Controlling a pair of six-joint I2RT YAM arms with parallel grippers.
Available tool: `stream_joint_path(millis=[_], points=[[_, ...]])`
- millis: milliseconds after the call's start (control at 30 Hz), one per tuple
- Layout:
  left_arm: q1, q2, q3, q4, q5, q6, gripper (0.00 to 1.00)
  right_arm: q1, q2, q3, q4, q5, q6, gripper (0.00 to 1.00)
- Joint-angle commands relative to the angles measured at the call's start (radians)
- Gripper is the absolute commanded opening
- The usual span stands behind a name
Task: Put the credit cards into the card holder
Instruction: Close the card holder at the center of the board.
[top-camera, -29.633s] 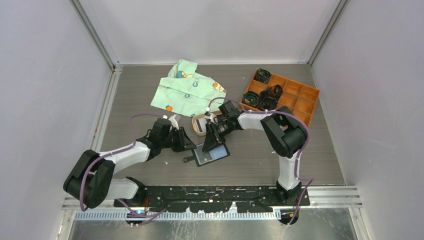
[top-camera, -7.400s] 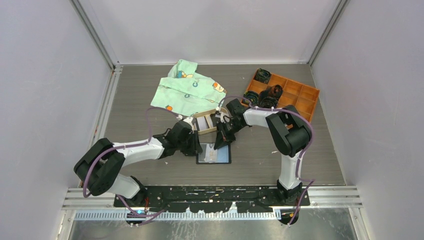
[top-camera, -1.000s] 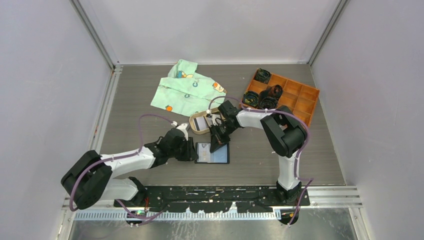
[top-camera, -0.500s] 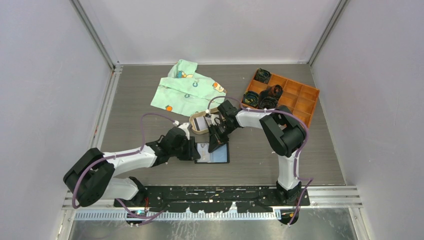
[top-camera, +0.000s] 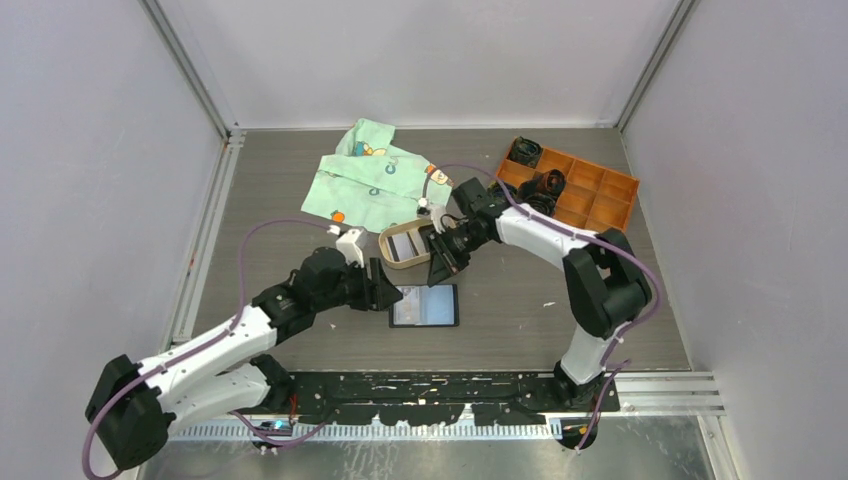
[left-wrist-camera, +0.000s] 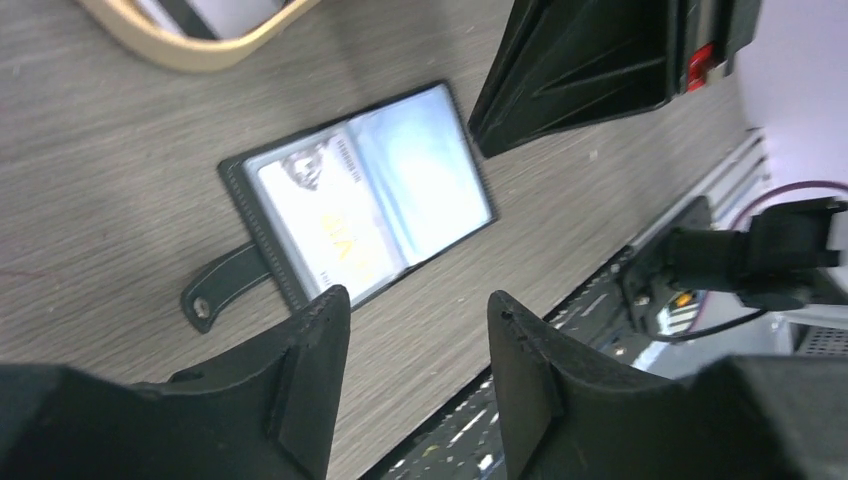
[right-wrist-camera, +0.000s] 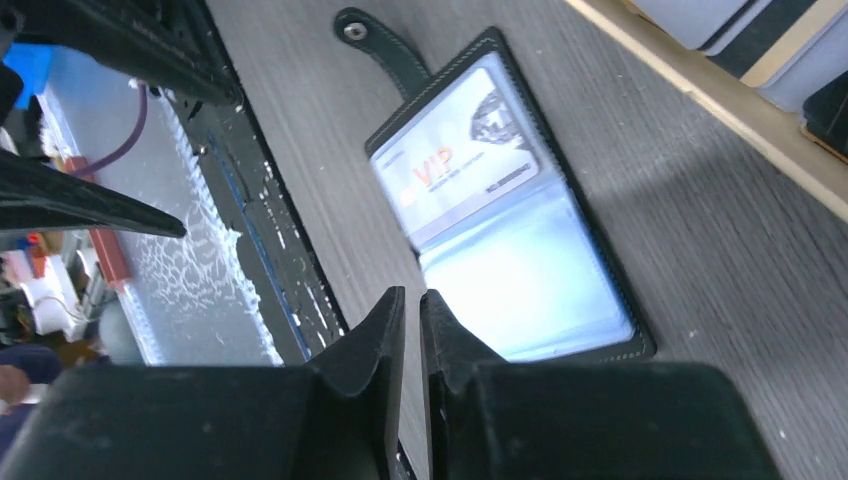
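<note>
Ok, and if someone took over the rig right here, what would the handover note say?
The left gripper is open and empty, beside the card holder.
The right gripper is nearly shut and empty, above the holder.
The card holder lies open and flat on the table.
Done: one VIP card sits in a pocket.
Left: the other credit cards lie in the tan tray; move them into the holder.
</note>
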Motion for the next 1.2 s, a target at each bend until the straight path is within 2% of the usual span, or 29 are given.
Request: stream_joint_path(millis=[0,67,233,400,500,633,700,1033,1167], points=[[0.008,-0.063,0.130,-0.068,0.035,-0.007,0.56,-0.016,-0.157,0.023,-0.061,-0.003,-0.151,0.17],[0.010,-0.068,0.180,-0.109,0.031,-0.017,0.57,-0.037,-0.213,0.006,-0.052,-0.001,-0.175,0.17],[0.010,-0.044,0.307,-0.141,0.024,-0.155,0.58,-0.131,-0.324,-0.033,-0.015,-0.049,-0.167,0.18],[-0.020,0.011,0.528,-0.162,0.032,-0.320,0.59,-0.219,-0.397,-0.074,0.030,-0.102,-0.147,0.18],[-0.115,0.059,0.724,-0.234,-0.111,-0.344,0.60,-0.249,-0.412,-0.081,0.036,-0.115,-0.149,0.18],[-0.257,0.135,0.961,-0.420,-0.307,-0.326,0.62,-0.287,-0.408,-0.083,0.037,-0.139,-0.149,0.18],[-0.289,0.139,1.001,-0.440,-0.345,-0.322,0.62,-0.298,-0.402,-0.087,0.041,-0.141,-0.149,0.18],[-0.291,0.109,1.060,-0.503,-0.436,-0.272,0.64,-0.312,-0.344,-0.096,0.043,-0.131,-0.158,0.18],[-0.290,0.099,1.026,-0.508,-0.452,-0.239,0.66,-0.303,-0.331,-0.102,0.051,-0.140,-0.153,0.17]])
